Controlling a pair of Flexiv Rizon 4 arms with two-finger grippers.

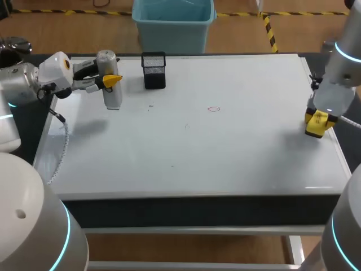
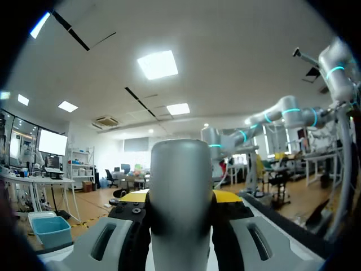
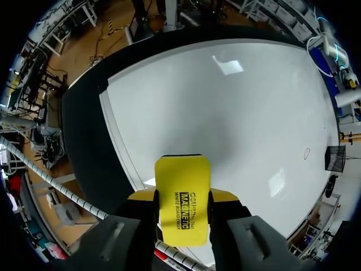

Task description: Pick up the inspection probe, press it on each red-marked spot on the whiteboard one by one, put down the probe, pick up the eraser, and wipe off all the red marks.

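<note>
1. Glossy white across the flat rectangular whiteboard [image 1: 237, 147], with soft grey shading near both ends.
2. Thin red outline, unfilled, for the small oval mark [image 1: 214, 108] on that white.
3. Even matte silver-grey over the cylindrical metal inspection probe [image 1: 111, 93].
4. Bright yellow on the flat rectangular eraser [image 3: 182, 186], with small black print on its face.
5. Black throughout the square wire-mesh pen holder [image 1: 154, 70], in a fine grid pattern.
6. Yellow fingertips [image 2: 225, 196] over black on the left gripper [image 1: 111, 81]; same pairing on the right gripper [image 3: 182, 197].
7. White and pale grey on the left arm [image 1: 22, 84] and right arm [image 1: 341, 73], ringed with glowing cyan bands.
8. Black along the table's front edge [image 1: 197, 210].
</note>
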